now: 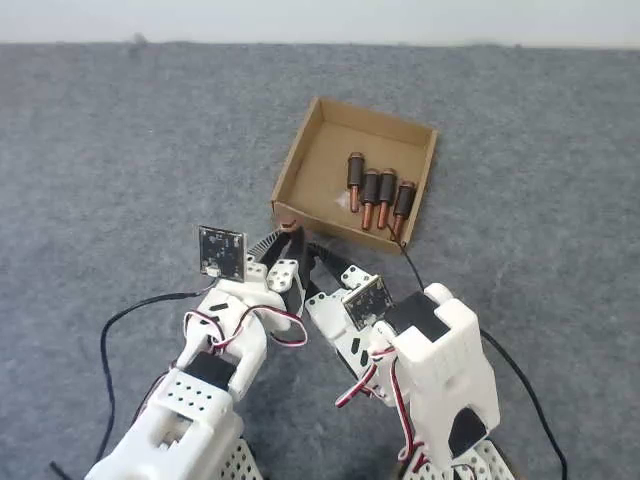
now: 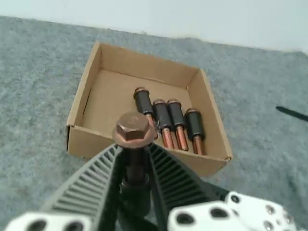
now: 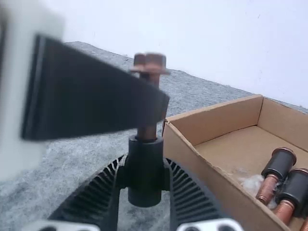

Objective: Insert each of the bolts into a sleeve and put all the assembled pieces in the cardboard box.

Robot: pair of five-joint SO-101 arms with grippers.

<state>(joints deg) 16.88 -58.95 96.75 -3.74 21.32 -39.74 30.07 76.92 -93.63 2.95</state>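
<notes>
Left jaws pinched the bolt [image 2: 131,131], right jaws the sleeve [image 3: 143,169], seemingly mid-insertion; next, it likely needed seating, then carrying to the cardboard box [image 1: 300,163].

Looks like a robotics lab bench. Desk [image 1: 120,150] covered in grey carpet-like mat, bare white wall [image 1: 300,20] behind. Two white plastic arms [image 1: 450,360] side by side at the near edge, with exposed servo wires [image 1: 357,385] and bare circuit boards [image 1: 221,251], loose black cable [image 1: 102,380] trailing across the mat. Hardware: sleeved bolts [image 1: 378,195] in a plain cardboard box [image 1: 318,170].
</notes>
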